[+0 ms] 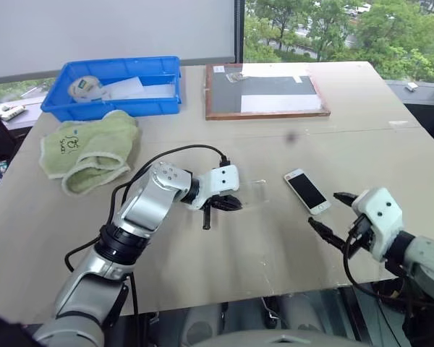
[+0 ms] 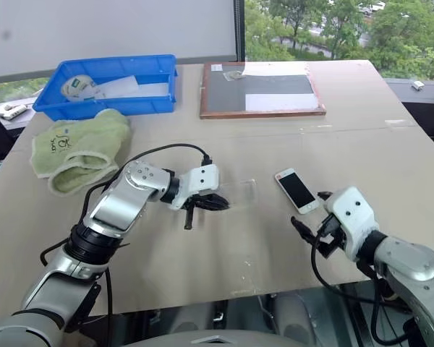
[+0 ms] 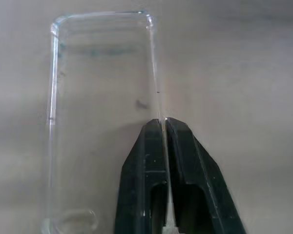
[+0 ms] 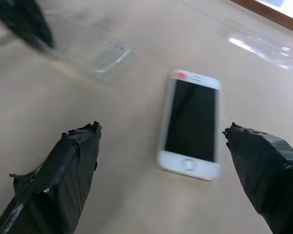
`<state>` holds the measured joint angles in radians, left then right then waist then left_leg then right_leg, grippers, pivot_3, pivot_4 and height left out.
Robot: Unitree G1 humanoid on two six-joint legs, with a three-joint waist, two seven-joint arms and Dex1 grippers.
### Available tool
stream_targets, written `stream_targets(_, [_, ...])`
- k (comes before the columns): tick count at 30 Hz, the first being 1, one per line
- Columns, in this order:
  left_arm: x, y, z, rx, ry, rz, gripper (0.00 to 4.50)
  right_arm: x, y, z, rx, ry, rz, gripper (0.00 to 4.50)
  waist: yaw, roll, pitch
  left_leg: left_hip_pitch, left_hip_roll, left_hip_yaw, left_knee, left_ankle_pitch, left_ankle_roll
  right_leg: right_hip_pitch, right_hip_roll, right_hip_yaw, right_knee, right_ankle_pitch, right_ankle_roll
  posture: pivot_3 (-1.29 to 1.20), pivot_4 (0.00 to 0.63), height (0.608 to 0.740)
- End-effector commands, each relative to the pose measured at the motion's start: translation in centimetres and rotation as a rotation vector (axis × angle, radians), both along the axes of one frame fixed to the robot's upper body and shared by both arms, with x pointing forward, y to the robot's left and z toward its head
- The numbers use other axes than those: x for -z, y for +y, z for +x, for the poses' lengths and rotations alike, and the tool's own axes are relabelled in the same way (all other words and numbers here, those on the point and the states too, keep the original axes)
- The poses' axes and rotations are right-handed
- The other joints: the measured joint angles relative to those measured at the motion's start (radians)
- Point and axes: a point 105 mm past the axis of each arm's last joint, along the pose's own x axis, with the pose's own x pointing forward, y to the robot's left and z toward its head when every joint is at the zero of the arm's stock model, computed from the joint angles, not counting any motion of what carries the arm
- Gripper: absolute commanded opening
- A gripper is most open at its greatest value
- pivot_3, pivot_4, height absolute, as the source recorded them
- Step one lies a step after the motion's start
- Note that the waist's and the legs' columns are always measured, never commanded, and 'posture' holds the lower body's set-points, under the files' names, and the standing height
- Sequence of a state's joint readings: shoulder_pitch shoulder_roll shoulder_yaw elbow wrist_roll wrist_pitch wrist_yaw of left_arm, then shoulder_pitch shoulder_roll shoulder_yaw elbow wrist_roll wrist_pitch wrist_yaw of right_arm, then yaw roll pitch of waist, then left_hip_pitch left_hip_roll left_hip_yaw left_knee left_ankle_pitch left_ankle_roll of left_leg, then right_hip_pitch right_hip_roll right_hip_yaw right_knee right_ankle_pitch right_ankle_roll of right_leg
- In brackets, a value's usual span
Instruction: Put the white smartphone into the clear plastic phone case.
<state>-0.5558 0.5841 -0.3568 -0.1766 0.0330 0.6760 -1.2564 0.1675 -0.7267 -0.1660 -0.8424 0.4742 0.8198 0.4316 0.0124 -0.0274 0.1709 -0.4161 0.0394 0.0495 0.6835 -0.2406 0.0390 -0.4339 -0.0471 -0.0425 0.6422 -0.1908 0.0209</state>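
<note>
Two arms reach over a pale beige table (image 1: 275,246) set against a window that looks onto green trees. At the far left of the table sits a blue plastic bin (image 1: 116,87), with a crumpled green towel (image 1: 90,152) just in front of it, and a wood-framed dark board (image 1: 264,90) lies at the far middle.

The white smartphone (image 1: 307,191) lies flat, screen up, right of centre on the bare surface. The clear plastic phone case (image 3: 100,122) lies flat to its left, a little apart from it, and is faint from the head camera.

The left gripper (image 3: 164,124) has its fingers nearly pressed together, with one long rim of the case in the narrow slit between them; it appears to be pinching that rim, though the hold is hard to confirm. The right gripper (image 4: 161,141) hovers just short of the phone with fingers spread wide, the phone lying between and beyond their tips.
</note>
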Motion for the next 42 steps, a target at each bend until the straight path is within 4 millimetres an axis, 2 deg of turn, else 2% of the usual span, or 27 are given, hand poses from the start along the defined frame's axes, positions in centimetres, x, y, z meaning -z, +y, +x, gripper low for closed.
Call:
stream_targets(1, [-1.0, -0.2, -0.2, -0.002, -0.052, -0.039, 2.24, 0.1, -0.3, 1.0, 0.03, -0.012, -0.032, 4.5, 0.001, 0.0, 0.0, 0.0, 0.0, 0.0, -0.001, 0.0, 0.0, 0.0, 0.0, 0.0, 0.0, 0.0, 0.0, 0.0, 0.15, 0.74])
stream_targets(3, [-1.9, -0.1, 0.1, -0.029, -0.087, -0.11, 2.85, 0.4, -0.5, 2.4, 0.073, -0.005, -0.021, 4.5, -0.001, 0.0, 0.0, 0.0, 0.0, 0.0, -0.001, 0.0, 0.0, 0.0, 0.001, 0.0, 0.0, 0.0, 0.0, 0.0, 0.15, 0.74])
stream_targets(4, [-2.4, -0.1, 0.0, -0.026, -0.093, -0.146, 3.41, 0.5, -0.3, 2.9, 0.08, 0.004, 0.002, 4.5, -0.002, 0.0, 0.0, 0.0, 0.0, 0.0, -0.001, 0.0, 0.0, -0.001, 0.001, 0.001, 0.0, 0.0, 0.001, 0.0, 0.15, 0.74])
stream_targets(5, [-3.1, -0.2, -0.3, -0.018, -0.09, -0.208, 3.75, 0.6, -0.1, 3.3, 0.085, 0.015, 0.023, 4.5, -0.001, 0.0, 0.0, 0.0, 0.0, 0.0, -0.001, 0.0, 0.0, -0.001, 0.001, 0.001, 0.0, 0.0, 0.001, 0.0, 0.15, 0.74])
stream_targets(8, [-4.7, 0.3, -1.5, 0.001, -0.052, -0.394, 3.75, 1.4, 0.7, 4.4, 0.082, 0.059, 0.042, 4.5, 0.001, 0.001, 0.001, 0.0, 0.001, 0.0, -0.001, 0.0, 0.0, -0.001, 0.001, 0.0, 0.0, 0.0, 0.001, 0.0, 0.15, 0.74])
stream_targets(11, [-4.8, 1.1, -2.5, -0.014, -0.032, -0.452, 3.75, 2.6, 1.2, 5.3, 0.088, 0.117, 0.048, 4.5, 0.001, 0.002, 0.001, 0.0, 0.0, 0.0, -0.001, 0.0, 0.0, -0.001, 0.0, 0.0, 0.0, 0.0, 0.001, 0.0, 0.15, 0.74])
stream_targets(17, [-5.4, 2.1, -4.1, -0.025, -0.054, -0.56, 3.75, 3.5, 0.5, 7.1, 0.159, 0.161, 0.034, 4.5, 0.005, 0.002, 0.001, -0.001, 0.0, 0.001, -0.001, 0.0, 0.0, -0.001, 0.0, 0.001, 0.0, 0.0, 0.001, 0.0, 0.15, 0.74])
stream_targets(23, [-7.5, 3.2, -4.0, -0.062, -0.145, -0.639, 3.75, 5.0, 0.4, 7.0, 0.133, 0.276, 0.042, 4.5, 0.001, 0.002, 0.001, 0.0, 0.0, 0.0, -0.001, 0.0, 0.0, -0.001, 0.0, 0.0, 0.0, 0.0, 0.0, 0.0, 0.15, 0.74])
stream_targets(27, [-7.5, 3.1, -4.1, -0.089, -0.162, -0.64, 3.75, 5.7, 1.0, 6.6, 0.091, 0.342, 0.052, 4.5, 0.0, 0.001, 0.0, 0.001, 0.0, 0.001, -0.001, 0.0, 0.0, 0.0, 0.0, 0.001, 0.0, 0.0, 0.001, 0.0, 0.15, 0.74])
stream_targets(28, [-7.3, 3.1, -4.2, -0.096, -0.162, -0.642, 3.8, 5.8, 1.2, 6.5, 0.071, 0.349, 0.046, 3.96, 0.0, 0.001, 0.0, 0.001, 0.0, 0.001, -0.001, 0.0, 0.0, 0.0, 0.0, 0.001, 0.0, 0.0, 0.001, 0.0, 0.15, 0.74])
stream_targets(30, [-7.1, 2.9, -4.3, -0.11, -0.161, -0.645, 3.8, 6.2, 1.3, 6.3, 0.043, 0.358, 0.021, 3.29, -0.001, 0.001, 0.0, 0.001, 0.0, 0.001, -0.001, 0.0, 0.0, 0.0, 0.0, 0.001, 0.0, 0.0, 0.001, 0.0, 0.15, 0.74])
stream_targets(31, [-7.1, 2.9, -4.4, -0.117, -0.163, -0.645, 3.8, 6.4, 1.1, 6.1, 0.035, 0.364, 0.009, 3.02, 0.0, 0.001, 0.0, 0.001, 0.0, 0.001, -0.001, 0.0, 0.0, 0.0, 0.0, 0.0, 0.0, 0.0, 0.0, 0.0, 0.15, 0.74])
stream_targets(32, [-6.9, 2.9, -4.3, -0.132, -0.172, -0.64, 3.8, 6.5, 1.0, 6.0, 0.019, 0.354, -0.011, 2.94, 0.0, 0.001, 0.0, 0.001, 0.001, 0.0, -0.001, 0.0, 0.0, 0.0, 0.0, 0.0, 0.0, 0.0, 0.0, 0.0, 0.15, 0.74])
stream_targets(36, [-6.7, 3.1, -4.0, -0.19, -0.173, -0.655, 3.8, 5.5, 0.4, 6.0, -0.022, 0.287, -0.037, 2.93, 0.001, 0.001, 0.0, 0.001, 0.001, 0.0, -0.002, 0.0, 0.0, 0.0, 0.0, 0.0, 0.0, 0.0, 0.0, 0.0, 0.15, 0.74])
stream_targets(40, [-5.5, 3.8, -3.9, -0.264, -0.156, -0.648, 3.8, 1.5, 1.0, 5.8, -0.19, 0.095, 0.038, 2.93, 0.002, 0.002, 0.001, 0.0, 0.0, 0.0, -0.002, 0.0, 0.0, 0.0, 0.0, -0.001, -0.002, -0.001, 0.001, 0.0, 0.15, 0.74])
stream_targets(42, [-4.9, 4.4, -3.8, -0.302, -0.144, -0.65, 3.8, 0.2, 1.5, 5.5, -0.26, 0.056, 0.066, 2.93, -0.001, 0.004, 0.002, -0.001, 0.0, 0.001, -0.002, 0.0, 0.0, -0.001, 0.0, 0.0, -0.002, -0.001, 0.001, 0.0, 0.15, 0.74])
